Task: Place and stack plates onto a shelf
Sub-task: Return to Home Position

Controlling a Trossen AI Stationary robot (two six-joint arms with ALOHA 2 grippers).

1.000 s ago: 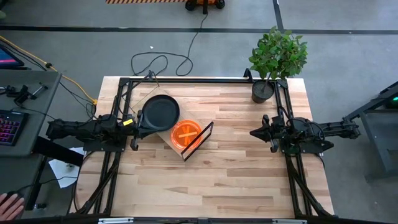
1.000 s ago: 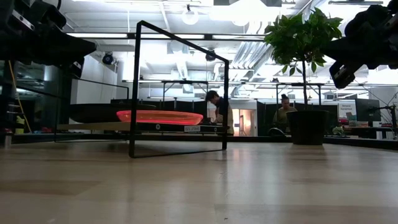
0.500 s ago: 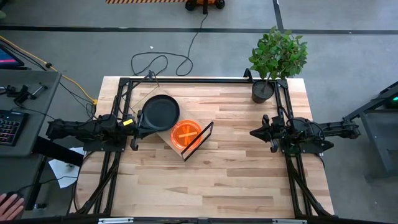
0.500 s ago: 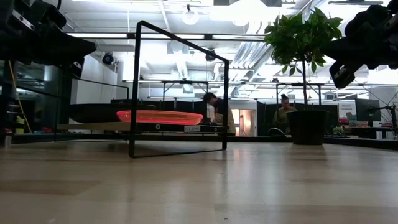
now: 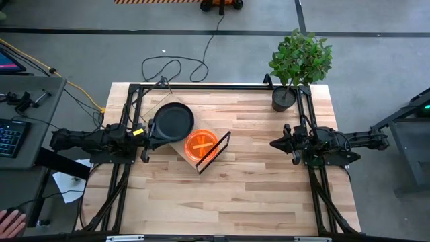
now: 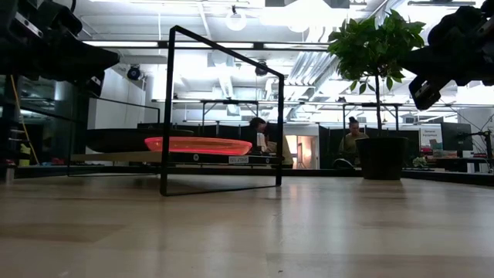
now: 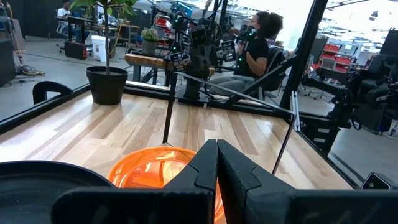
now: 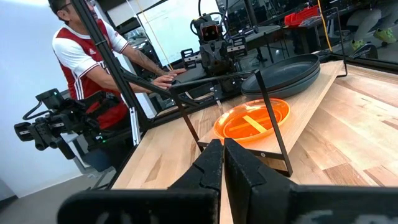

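Observation:
The shelf (image 5: 183, 149) is a light-wood board with a black wire frame (image 5: 216, 151) at its right end, standing left of the table's middle. A stack of dark grey plates (image 5: 173, 119) rests on its far-left part, and orange plates (image 5: 200, 144) rest beside them near the frame. They also show in the left wrist view, orange (image 7: 155, 169) and dark (image 7: 37, 172), and in the right wrist view, orange (image 8: 252, 121) and dark (image 8: 283, 71). My left gripper (image 5: 150, 132) is shut and empty, raised left of the shelf. My right gripper (image 5: 274, 143) is shut and empty, raised at the right.
A potted plant (image 5: 285, 98) stands at the table's far right corner. Black arm frames (image 5: 127, 114) run along the left and right sides. People sit beyond the table (image 7: 255, 43). Bare tabletop (image 5: 235, 195) lies at the near side.

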